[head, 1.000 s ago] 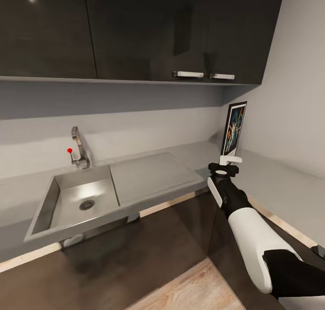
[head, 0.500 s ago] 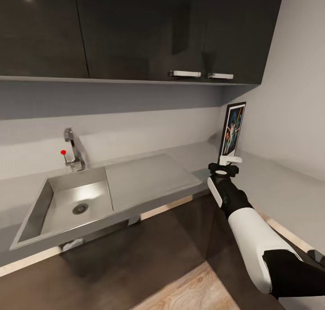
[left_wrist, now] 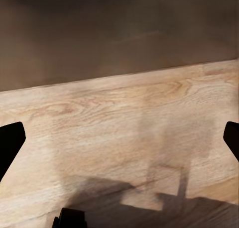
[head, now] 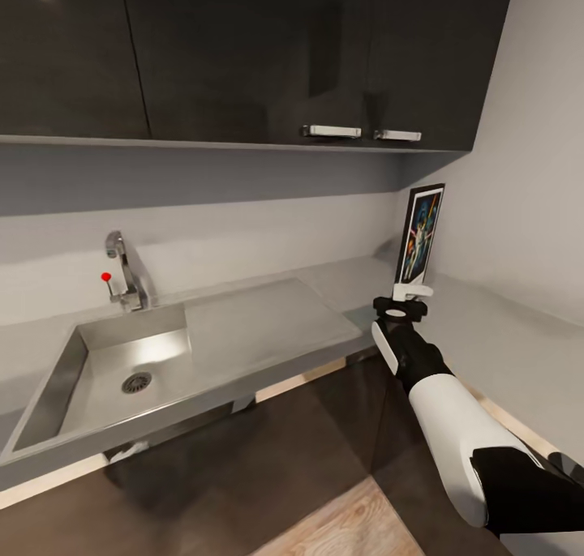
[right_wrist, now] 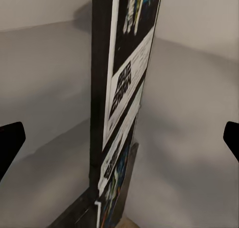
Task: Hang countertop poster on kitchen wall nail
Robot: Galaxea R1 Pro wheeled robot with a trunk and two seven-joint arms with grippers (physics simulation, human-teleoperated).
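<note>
The poster (head: 421, 233) stands upright in the far right corner of the grey kitchen countertop (head: 487, 329), leaning by the side wall. My right gripper (head: 412, 291) is at the foot of the poster, open. In the right wrist view the poster (right_wrist: 117, 88) appears edge-on, close up, between the widely spread black fingertips (right_wrist: 11, 141) of the right gripper (right_wrist: 119, 138). My left gripper (left_wrist: 119, 138) is open over pale wood floor (left_wrist: 124, 118), holding nothing. The wall nails are out of view.
A sink basin (head: 122, 369) with a drainboard (head: 259, 321) is set in the countertop at the left, with a chrome tap (head: 122, 268) behind it. Dark upper cabinets (head: 268, 53) hang above. Dark lower cabinet fronts (head: 268, 451) stand below the worktop edge.
The camera has moved, so the sink and tap sit further left in the picture. My right gripper stays open at the foot of the poster.
</note>
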